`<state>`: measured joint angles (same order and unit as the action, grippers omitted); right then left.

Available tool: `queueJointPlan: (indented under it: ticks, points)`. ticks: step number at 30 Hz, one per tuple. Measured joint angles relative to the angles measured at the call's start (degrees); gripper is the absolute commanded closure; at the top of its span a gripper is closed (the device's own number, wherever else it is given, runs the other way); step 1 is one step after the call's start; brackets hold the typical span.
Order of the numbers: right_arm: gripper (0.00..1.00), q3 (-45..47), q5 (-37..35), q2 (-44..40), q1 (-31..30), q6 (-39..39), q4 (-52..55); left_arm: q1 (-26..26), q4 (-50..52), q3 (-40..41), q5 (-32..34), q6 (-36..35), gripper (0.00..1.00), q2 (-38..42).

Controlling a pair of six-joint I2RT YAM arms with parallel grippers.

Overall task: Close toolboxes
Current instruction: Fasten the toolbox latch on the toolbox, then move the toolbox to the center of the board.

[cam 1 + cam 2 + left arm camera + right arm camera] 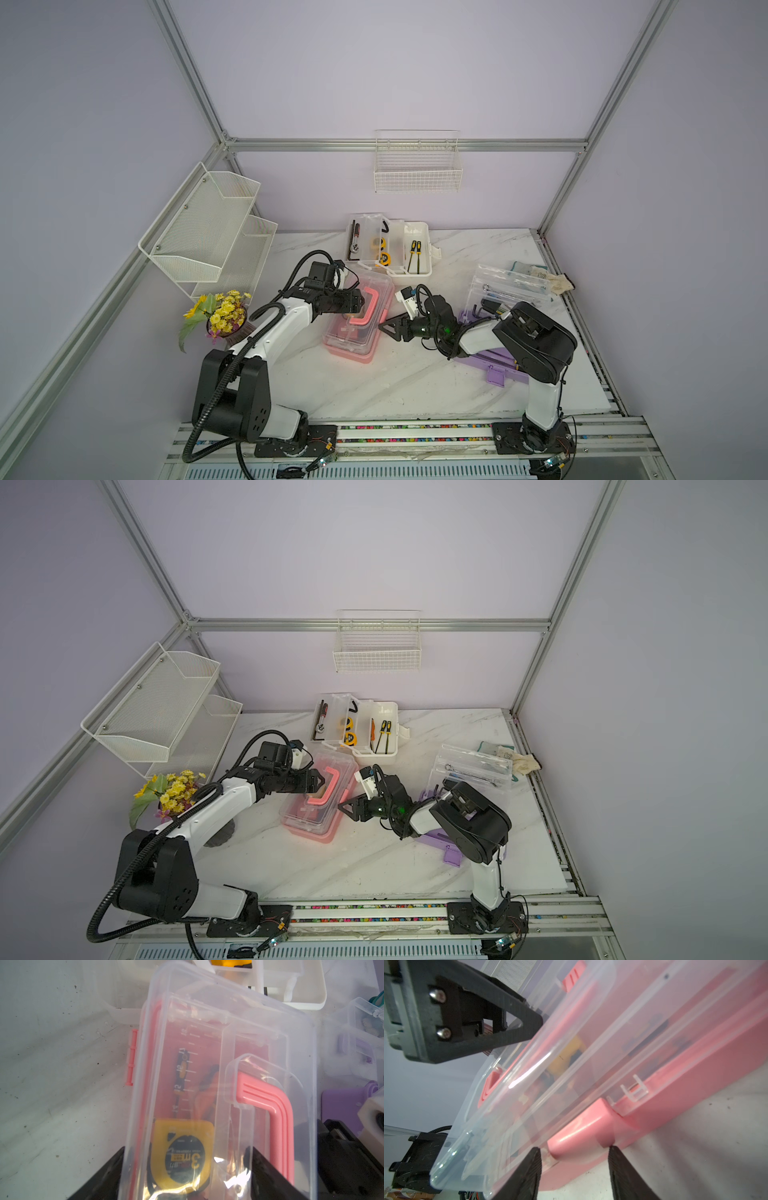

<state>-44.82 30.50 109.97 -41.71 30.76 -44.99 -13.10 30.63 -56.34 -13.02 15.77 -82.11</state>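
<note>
Right wrist: right gripper [573,1148], jaws apart, straddles pink toolbox [695,1095] latch [579,1132], likely to snap it; left gripper [186,1148], spread wide, steadies clear lid [239,1028].

The widest bare stretch of table [399,386] lies along the front, between the pink box [349,356] and the rail [415,432]; a gripper can pass there freely. The gap between the pink box and the purple box [496,374] is filled by the right gripper [384,328] and its arm [478,338]. The left gripper [360,301] hangs over the pink box's lid [376,282], barring the way in from above. The white box [423,232] stands just behind, leaving only a narrow lane. Flowers [222,311] and a rack [208,237] crowd the left edge. The back right corner is bare up to a cloth [555,281].
</note>
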Motion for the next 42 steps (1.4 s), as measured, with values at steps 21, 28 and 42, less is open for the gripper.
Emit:
queueJointPlan:
  ticks: [21, 28, 42]
  points:
    - [0.29, -14.1, -30.7, -19.4, 5.3, -7.9, 42.2, -0.5, 11.0, -0.8, 2.0, 4.2, 0.0, 4.1]
    - [0.25, -18.4, -42.6, -22.1, 8.4, -7.8, 55.6, -1.9, 12.5, -6.0, 1.4, 4.7, 0.05, 7.2]
    - [0.03, -18.5, -46.0, -26.5, 20.0, -8.2, 65.4, -24.4, -4.5, -9.9, 2.1, 11.7, 0.04, -2.7]
